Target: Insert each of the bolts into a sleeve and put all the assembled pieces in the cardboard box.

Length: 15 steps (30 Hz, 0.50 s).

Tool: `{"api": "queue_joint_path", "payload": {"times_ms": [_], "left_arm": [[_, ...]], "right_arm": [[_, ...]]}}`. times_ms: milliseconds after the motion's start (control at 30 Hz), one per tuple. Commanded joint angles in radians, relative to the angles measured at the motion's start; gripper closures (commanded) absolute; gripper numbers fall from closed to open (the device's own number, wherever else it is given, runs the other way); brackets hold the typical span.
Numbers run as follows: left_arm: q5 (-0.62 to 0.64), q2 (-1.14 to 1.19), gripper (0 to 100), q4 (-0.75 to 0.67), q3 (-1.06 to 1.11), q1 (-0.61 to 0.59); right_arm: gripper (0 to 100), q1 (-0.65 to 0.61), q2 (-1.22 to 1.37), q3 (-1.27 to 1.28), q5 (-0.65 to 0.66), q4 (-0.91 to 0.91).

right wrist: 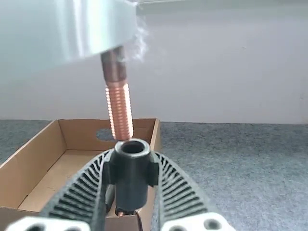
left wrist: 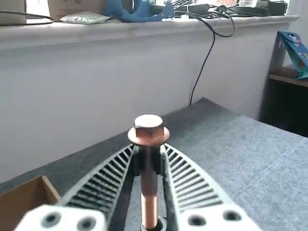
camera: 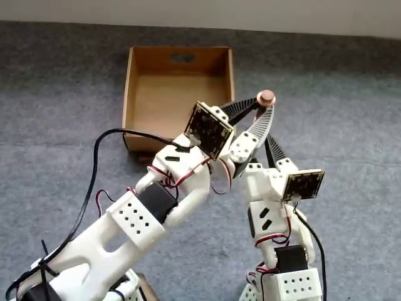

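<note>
A copper bolt [left wrist: 148, 144] stands head up, and my left gripper [left wrist: 149, 153] is shut on its shank just under the hex head. In the high view the bolt head [camera: 266, 98] shows to the right of the cardboard box [camera: 128, 100], where both grippers meet. My right gripper [right wrist: 131, 166] is shut on a dark sleeve [right wrist: 130, 168], held upright with its hole facing up. The bolt's threaded end [right wrist: 119, 113] hangs right above the sleeve, its tip at the sleeve's mouth. Behind them the open box [right wrist: 48, 159] holds a dark piece with a bit of copper.
Grey carpet [camera: 338, 125] covers the table around the box. A pale wall [left wrist: 96, 86] runs behind the table, with a ledge of cables and clutter on top. A black cable [camera: 94, 163] trails along the left arm.
</note>
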Motion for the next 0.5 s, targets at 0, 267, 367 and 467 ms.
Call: {"api": "queue_joint_path", "payload": {"times_ms": [0, 267, 367, 467], "left_arm": [[-0.005, -0.041, 99, -0.003, -0.064, -0.005], [-0.005, 0.044, 99, -0.002, -0.093, -0.008], [-0.005, 0.054, 99, -0.002, -0.096, -0.01], [-0.005, 0.042, 99, -0.002, -0.094, -0.008]], "right_arm": [[99.3, 0.001, -0.01, -0.018, 0.011, -0.025], [99.3, 0.001, -0.012, -0.018, 0.011, -0.025], [99.3, 0.001, -0.012, -0.018, 0.011, -0.025], [99.3, 0.001, -0.012, -0.018, 0.011, -0.025]]}}
